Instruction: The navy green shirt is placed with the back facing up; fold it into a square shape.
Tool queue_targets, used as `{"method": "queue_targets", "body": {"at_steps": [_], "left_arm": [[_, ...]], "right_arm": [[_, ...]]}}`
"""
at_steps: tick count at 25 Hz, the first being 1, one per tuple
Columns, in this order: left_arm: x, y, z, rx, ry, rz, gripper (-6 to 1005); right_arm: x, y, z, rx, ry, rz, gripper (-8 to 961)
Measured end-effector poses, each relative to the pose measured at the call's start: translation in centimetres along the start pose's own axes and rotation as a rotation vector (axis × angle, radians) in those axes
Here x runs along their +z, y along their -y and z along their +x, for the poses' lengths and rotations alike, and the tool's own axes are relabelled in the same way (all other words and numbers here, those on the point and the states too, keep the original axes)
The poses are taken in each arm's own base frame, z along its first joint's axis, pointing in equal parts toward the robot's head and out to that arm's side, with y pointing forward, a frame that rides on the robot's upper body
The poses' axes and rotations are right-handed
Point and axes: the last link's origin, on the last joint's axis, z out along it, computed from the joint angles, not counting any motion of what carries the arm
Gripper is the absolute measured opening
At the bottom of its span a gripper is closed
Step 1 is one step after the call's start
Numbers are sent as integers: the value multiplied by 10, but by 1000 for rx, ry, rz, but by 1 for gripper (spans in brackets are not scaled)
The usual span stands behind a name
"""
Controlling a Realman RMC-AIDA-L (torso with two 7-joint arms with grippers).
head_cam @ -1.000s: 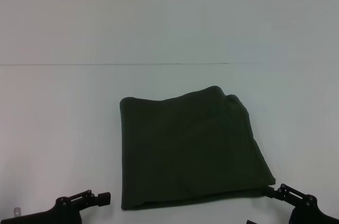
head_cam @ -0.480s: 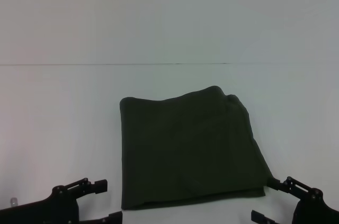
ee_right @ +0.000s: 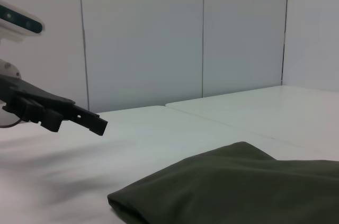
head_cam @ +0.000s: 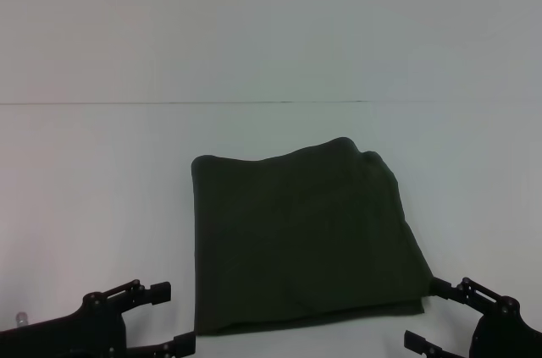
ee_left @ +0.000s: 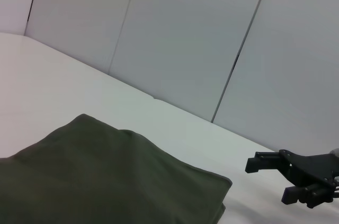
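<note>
The navy green shirt [head_cam: 301, 239] lies folded into a rough square on the white table [head_cam: 254, 53], plain side up and flat. My left gripper [head_cam: 175, 317] stands open by the near left corner of the shirt, a little apart from it. At the near right corner my right gripper [head_cam: 423, 314] is open too, its far finger close to the cloth edge. Neither holds anything. The left wrist view shows the shirt [ee_left: 106, 176] with the right gripper [ee_left: 273, 180] beyond it. In the right wrist view the shirt [ee_right: 238, 187] lies low, with the left gripper [ee_right: 79, 121] farther off.
A thin seam [head_cam: 186, 103] crosses the table beyond the shirt. Pale wall panels [ee_right: 143, 33] stand behind the table. White tabletop surrounds the shirt on all sides.
The right gripper stayed open by the shirt's near right corner. Both grippers shifted slightly, and both fingers of each now show spread.
</note>
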Motion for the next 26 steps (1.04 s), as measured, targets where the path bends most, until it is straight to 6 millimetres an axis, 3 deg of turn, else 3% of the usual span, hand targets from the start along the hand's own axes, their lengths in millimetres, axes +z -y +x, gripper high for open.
{"method": "queue_targets", "body": {"at_steps": [26], "left_arm": [[1, -1, 0, -6, -3, -6, 908]], "right_arm": [[5, 0, -2, -7, 3, -20, 835]]}}
